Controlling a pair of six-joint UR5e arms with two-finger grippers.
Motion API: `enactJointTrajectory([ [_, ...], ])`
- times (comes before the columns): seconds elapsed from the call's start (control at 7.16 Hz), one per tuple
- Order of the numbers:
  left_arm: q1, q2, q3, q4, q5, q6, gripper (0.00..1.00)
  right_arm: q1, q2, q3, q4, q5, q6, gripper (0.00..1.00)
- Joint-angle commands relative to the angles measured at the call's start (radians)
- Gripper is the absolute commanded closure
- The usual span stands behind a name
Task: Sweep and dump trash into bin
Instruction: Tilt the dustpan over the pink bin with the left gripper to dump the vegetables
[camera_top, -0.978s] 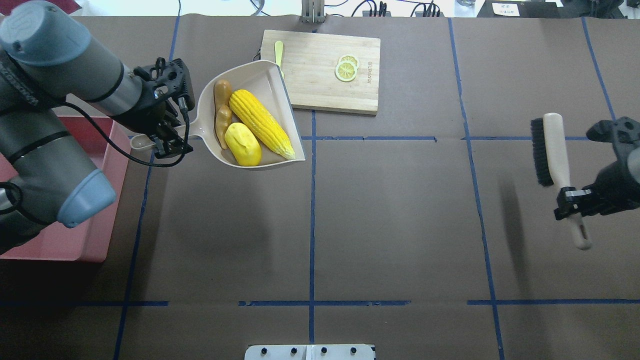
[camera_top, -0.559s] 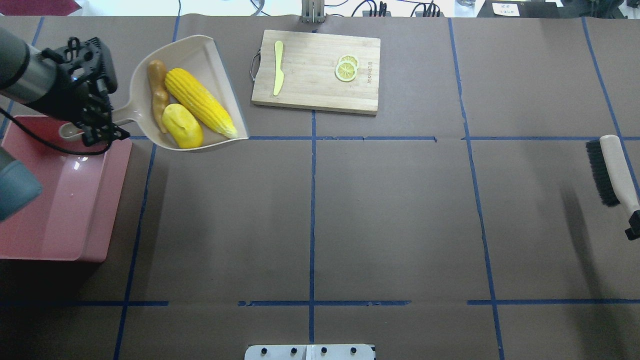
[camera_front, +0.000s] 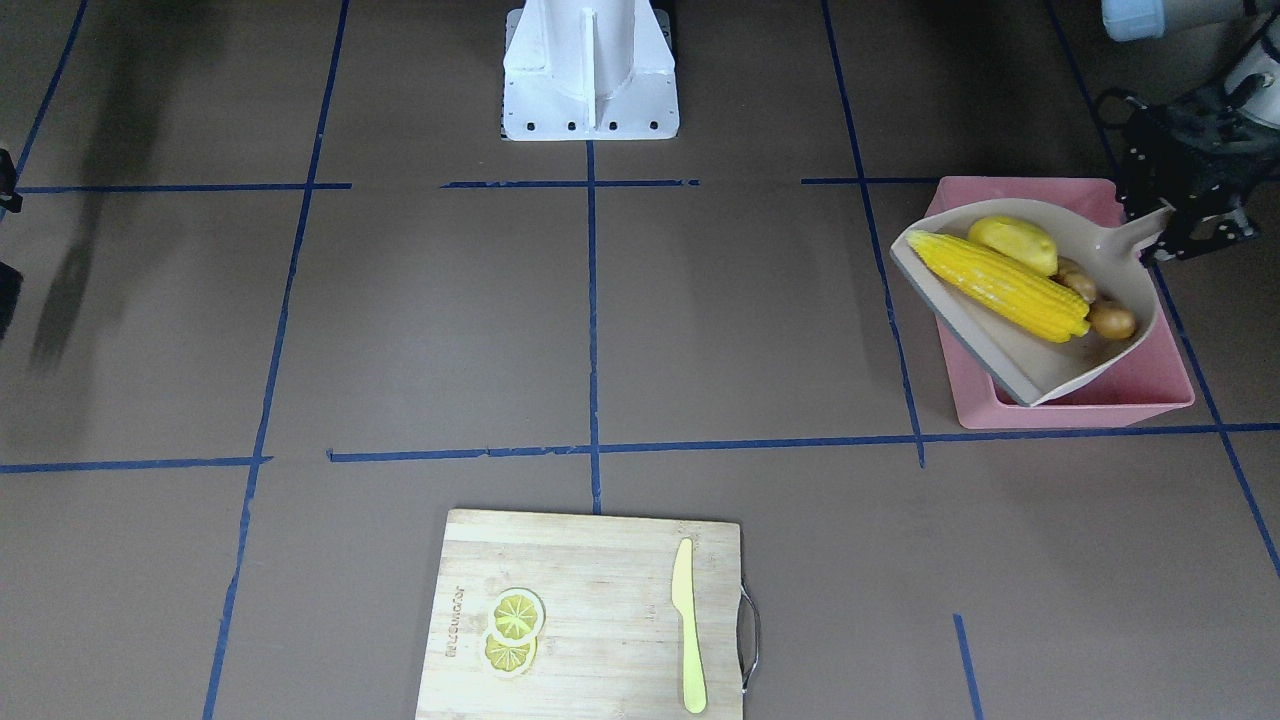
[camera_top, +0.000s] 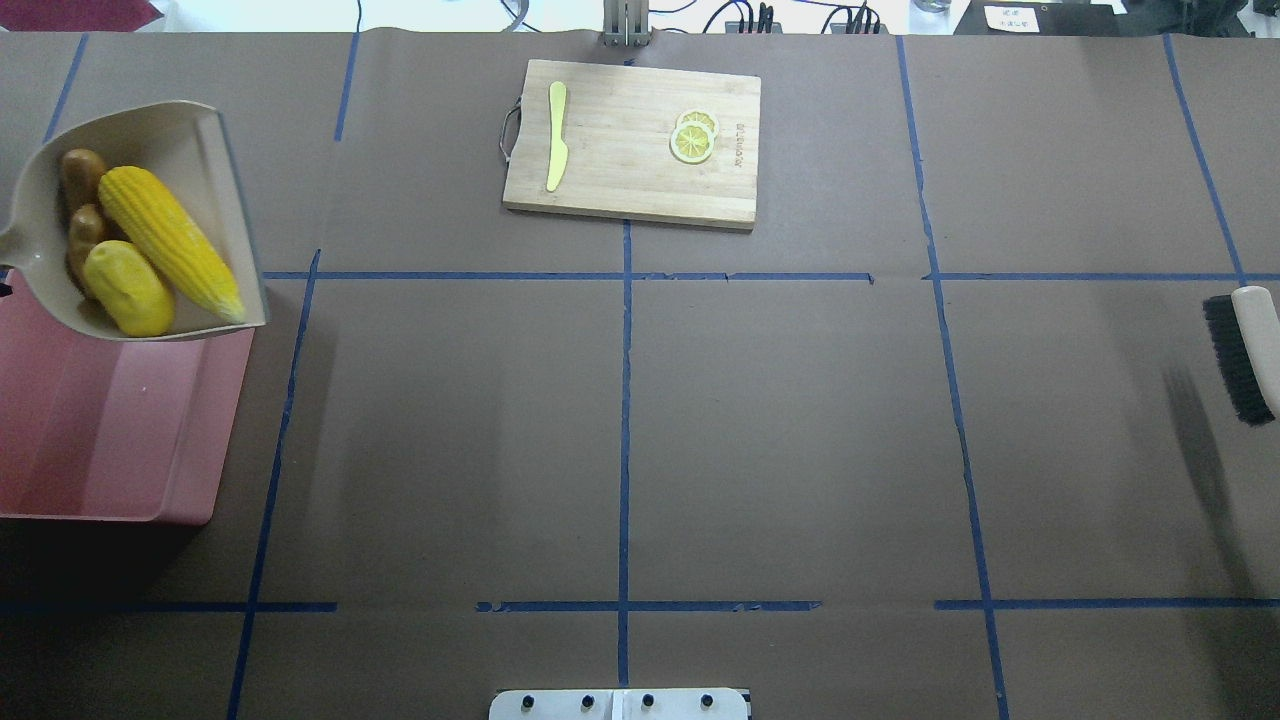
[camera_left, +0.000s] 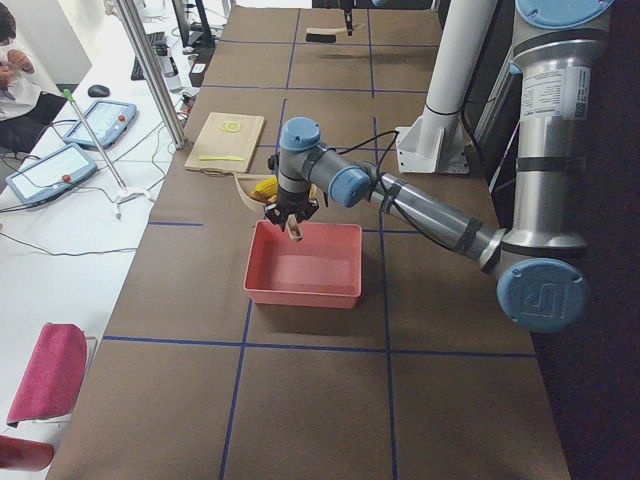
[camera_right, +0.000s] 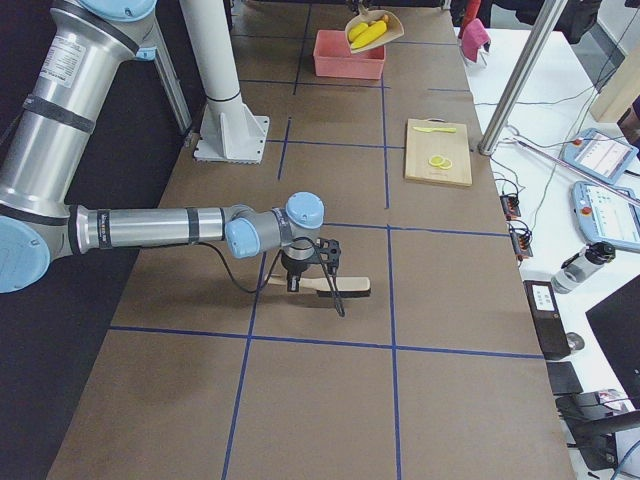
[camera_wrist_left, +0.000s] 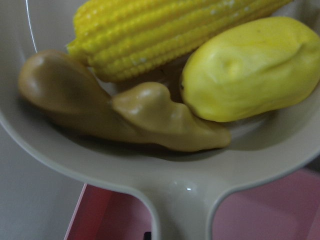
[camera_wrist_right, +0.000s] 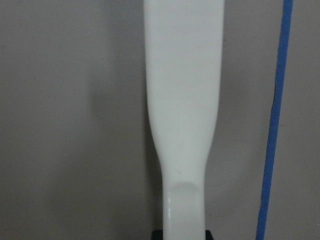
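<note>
My left gripper (camera_front: 1180, 232) is shut on the handle of a beige dustpan (camera_front: 1030, 372) and holds it above the far end of the pink bin (camera_front: 1100, 408). In the pan lie the long yellow corn cob (camera_front: 1000, 285), the rounded yellow lump (camera_front: 1012, 243) and the tan-brown ginger root (camera_front: 1100, 318). The overhead view shows the pan (camera_top: 150, 130) over the bin (camera_top: 120, 450), with the left gripper out of frame. My right gripper (camera_right: 300, 281) is shut on the handle of a black-bristled brush (camera_top: 1245, 350) low over the table at the far right.
A wooden cutting board (camera_top: 620, 175) with lemon slices (camera_top: 693, 138) and a pale yellow-green knife (camera_top: 555, 135) lies at the far middle of the table. The robot's white base (camera_front: 590, 70) stands at the near edge. Blue tape lines cross the brown table.
My left arm has carried the dustpan and its trash leftward, from beside the cutting board to over the bin. My right arm has moved the brush further right, toward the table's edge.
</note>
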Motion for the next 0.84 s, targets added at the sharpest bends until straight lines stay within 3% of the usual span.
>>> enactJointTrajectory([
  [0.0,-0.087,0.063,0.002,0.004,0.027,0.154,0.81,0.001,-0.001,-0.001,0.005,0.000,0.000,0.95],
  [0.7,-0.083,0.083,-0.041,0.083,0.420,0.630,0.81,0.000,-0.001,-0.001,0.005,0.002,0.005,0.95],
])
